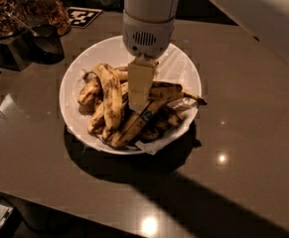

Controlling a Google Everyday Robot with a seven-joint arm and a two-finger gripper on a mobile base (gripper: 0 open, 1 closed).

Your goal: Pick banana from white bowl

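The white bowl (77,68) stands on the brown table, lined with crinkled white paper and holding several spotted bananas. A short, plump, curved banana (89,92) with brown blotches lies at the left of the pile. A long, dark-streaked banana (112,95) arches beside it. A longer banana with a blue sticker (132,125) lies at the front. My gripper (136,105) hangs straight down from the white wrist over the bowl's middle. It reaches into the pile just right of the streaked banana. Its tip is hidden among the bananas.
Glass jars of nuts (0,6) and a dark container (42,38) stand at the back left. A black-and-white marker tag (82,16) lies behind the bowl. The table's front edge (59,202) runs diagonally at lower left.
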